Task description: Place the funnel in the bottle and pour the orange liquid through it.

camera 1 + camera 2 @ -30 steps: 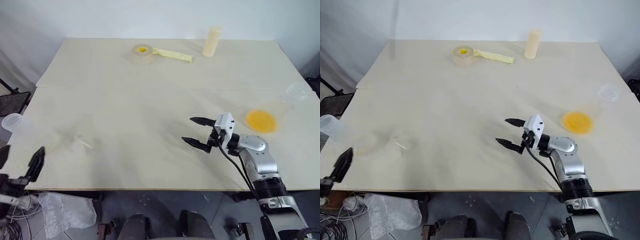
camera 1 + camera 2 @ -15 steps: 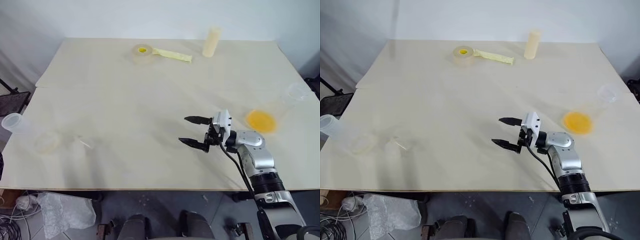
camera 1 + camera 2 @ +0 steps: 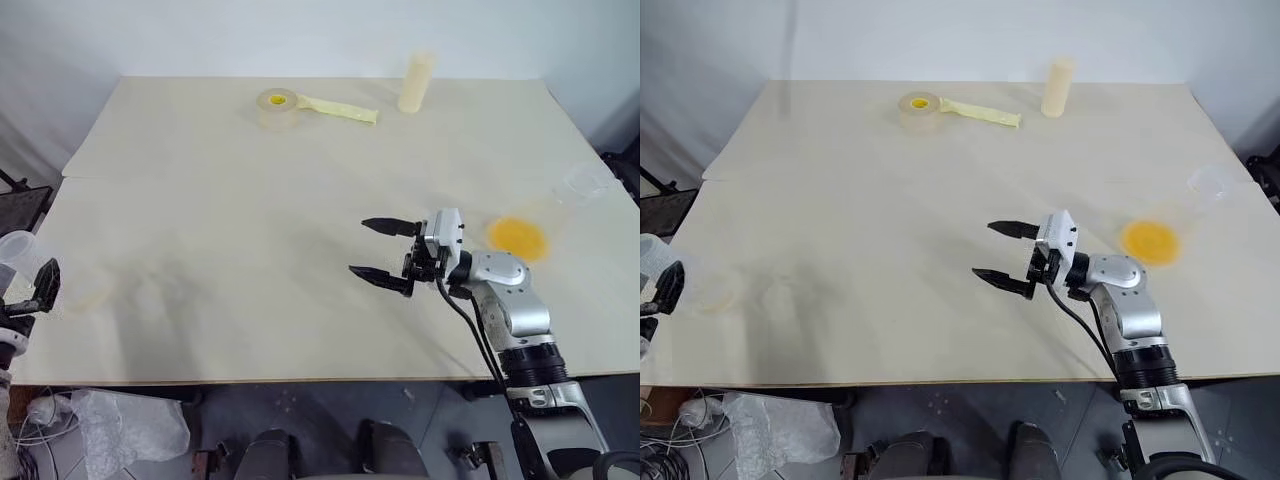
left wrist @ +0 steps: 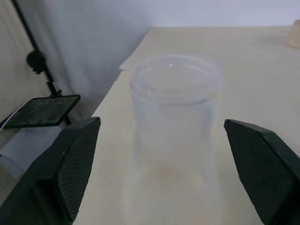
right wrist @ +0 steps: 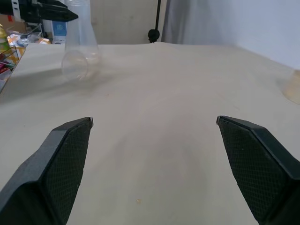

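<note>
Eye views: right gripper [image 3: 385, 249] is hovering empty, 2 fingers spread, left of the orange liquid [image 3: 518, 237] pooled in an upright clear container.
Left wrist: left gripper [image 4: 171, 176], wide apart and empty, is lining up around the bottle [image 4: 174, 140].
Right wrist: funnel [image 5: 75, 65] is lying beside the bottle, awaiting pickup.

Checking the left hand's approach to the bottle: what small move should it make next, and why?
Probably ease the left hand forward a little, then close. Its fingers are wide open, and the bottle stands upright, centred in the gap ahead of them, not yet touched.
</note>
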You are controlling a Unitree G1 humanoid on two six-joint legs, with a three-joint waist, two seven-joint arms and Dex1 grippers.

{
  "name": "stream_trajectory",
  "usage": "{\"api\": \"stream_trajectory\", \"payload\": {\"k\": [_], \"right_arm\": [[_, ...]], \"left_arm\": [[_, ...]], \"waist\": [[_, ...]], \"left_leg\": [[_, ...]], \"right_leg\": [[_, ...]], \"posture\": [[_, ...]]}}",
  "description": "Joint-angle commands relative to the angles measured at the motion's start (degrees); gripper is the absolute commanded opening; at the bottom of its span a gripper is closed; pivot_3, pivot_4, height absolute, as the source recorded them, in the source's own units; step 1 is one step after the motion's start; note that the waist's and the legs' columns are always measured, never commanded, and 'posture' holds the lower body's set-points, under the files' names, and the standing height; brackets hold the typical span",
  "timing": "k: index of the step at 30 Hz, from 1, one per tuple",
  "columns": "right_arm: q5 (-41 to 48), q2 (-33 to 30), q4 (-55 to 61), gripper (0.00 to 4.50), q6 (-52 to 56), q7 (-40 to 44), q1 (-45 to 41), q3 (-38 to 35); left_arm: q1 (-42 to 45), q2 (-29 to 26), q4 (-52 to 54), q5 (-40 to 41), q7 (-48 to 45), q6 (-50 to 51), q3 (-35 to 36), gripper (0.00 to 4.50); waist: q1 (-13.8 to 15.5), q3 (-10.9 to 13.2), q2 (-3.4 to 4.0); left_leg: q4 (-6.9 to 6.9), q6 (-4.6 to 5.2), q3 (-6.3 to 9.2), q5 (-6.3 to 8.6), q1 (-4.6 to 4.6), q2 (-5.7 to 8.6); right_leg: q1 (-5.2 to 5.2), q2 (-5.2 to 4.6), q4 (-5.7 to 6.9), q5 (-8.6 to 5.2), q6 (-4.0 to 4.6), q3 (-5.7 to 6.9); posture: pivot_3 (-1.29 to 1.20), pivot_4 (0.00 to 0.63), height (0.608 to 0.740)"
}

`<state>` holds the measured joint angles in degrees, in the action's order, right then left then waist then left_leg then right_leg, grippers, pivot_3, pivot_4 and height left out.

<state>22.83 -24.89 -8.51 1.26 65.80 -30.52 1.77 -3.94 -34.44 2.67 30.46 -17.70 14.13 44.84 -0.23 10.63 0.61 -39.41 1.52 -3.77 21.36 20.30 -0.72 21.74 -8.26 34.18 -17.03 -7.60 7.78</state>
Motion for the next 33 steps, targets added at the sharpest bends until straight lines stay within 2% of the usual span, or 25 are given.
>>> {"api": "stream_trajectory", "payload": {"k": [1,2,5,10,15,19,24,28,30,33], "right_arm": [[1.3,-0.6,3.1,4.44,0.3,-0.6,0.4,-1.3],[1.3,-0.6,3.3,4.44,0.3,-0.6,0.6,-1.4],[0.9,-0.8,3.8,4.50,0.1,-1.6,0.9,-1.8],[1.1,-1.5,5.0,4.50,0.1,-2.5,1.9,-2.3],[1.2,-2.2,6.2,4.50,0.1,-3.7,2.8,-2.9],[1.2,-2.9,7.1,4.50,0.2,-4.3,3.3,-3.7],[1.4,-4.3,8.8,4.50,0.7,-5.7,4.3,-5.0],[2.5,-6.4,12.1,4.50,2.3,-6.2,6.9,-6.7],[3.1,-7.5,13.6,4.50,3.3,-6.3,8.2,-7.4],[5.2,-10.1,18.2,4.50,6.2,-5.2,12.7,-8.6]], "left_arm": [[2.5,-2.0,-3.0,-1.4,-1.8,-3.0,-0.3,4.50],[3.4,-2.2,-3.7,-1.7,-2.0,-3.6,-0.6,4.50],[5.9,-3.1,-5.8,-2.8,-2.5,-4.4,-1.6,3.86],[6.1,-3.3,-5.6,-2.8,-3.9,-4.0,-2.4,2.34],[7.0,-4.7,-5.0,-1.9,-5.9,-3.4,-2.0,2.32],[11.3,-7.3,-5.2,-1.4,-8.8,-3.5,-3.6,2.32],[23.7,-10.5,-8.9,-0.6,-14.2,-3.2,-9.9,2.32],[35.7,-11.2,-15.1,-1.7,-20.9,-2.0,-18.3,2.32],[40.1,-10.6,-17.7,-1.7,-23.8,-2.1,-21.2,2.32],[47.6,-6.0,-21.4,-0.7,-30.2,-1.4,-27.4,2.32]], "waist": [[0.0,0.0,0.00],[0.1,0.0,0.00],[0.1,0.0,-0.02],[0.0,0.0,-0.02],[0.0,0.0,-0.02],[0.3,0.0,-0.11],[0.4,0.0,-0.14],[0.3,0.0,-0.15],[0.1,0.0,-0.21],[0.3,0.0,-0.23]], "left_leg": [[0.00,0.00,-0.01,0.00,0.00,0.01],[0.00,0.00,-0.01,0.00,0.00,0.01],[0.00,0.00,0.00,0.00,0.00,0.01],[0.00,0.00,-0.01,0.00,-0.01,0.01],[-0.01,-0.01,-0.01,0.00,0.00,0.01],[-0.05,-0.01,0.02,0.00,0.01,0.01],[-0.16,-0.01,0.09,0.00,0.05,0.06],[-0.15,-0.01,0.02,0.00,0.05,0.18],[-0.17,-0.01,0.00,0.00,0.13,0.35],[-0.19,-0.01,-0.02,0.00,0.19,0.42]], "right_leg": [[0.00,0.00,0.00,0.00,0.00,-0.01],[0.00,0.00,0.00,0.00,0.00,-0.01],[0.01,0.00,0.04,0.00,-0.01,-0.01],[0.04,-0.01,0.07,0.00,-0.01,-0.01],[0.06,-0.02,0.12,0.00,-0.01,-0.02],[0.06,-0.02,0.16,0.00,-0.01,-0.01],[0.06,-0.04,0.28,0.01,-0.01,-0.01],[0.13,-0.02,0.33,0.01,-0.02,0.02],[0.22,-0.01,0.45,0.01,-0.02,0.12],[0.28,-0.02,0.52,0.01,-0.02,0.11]], "posture": [[0.00,0.150,0.740],[0.00,0.150,0.740],[0.00,0.150,0.740],[0.00,0.150,0.740],[0.00,0.150,0.740],[0.00,0.150,0.740],[0.00,0.150,0.740],[0.00,0.150,0.740],[0.00,0.150,0.740],[0.00,0.150,0.740]]}}
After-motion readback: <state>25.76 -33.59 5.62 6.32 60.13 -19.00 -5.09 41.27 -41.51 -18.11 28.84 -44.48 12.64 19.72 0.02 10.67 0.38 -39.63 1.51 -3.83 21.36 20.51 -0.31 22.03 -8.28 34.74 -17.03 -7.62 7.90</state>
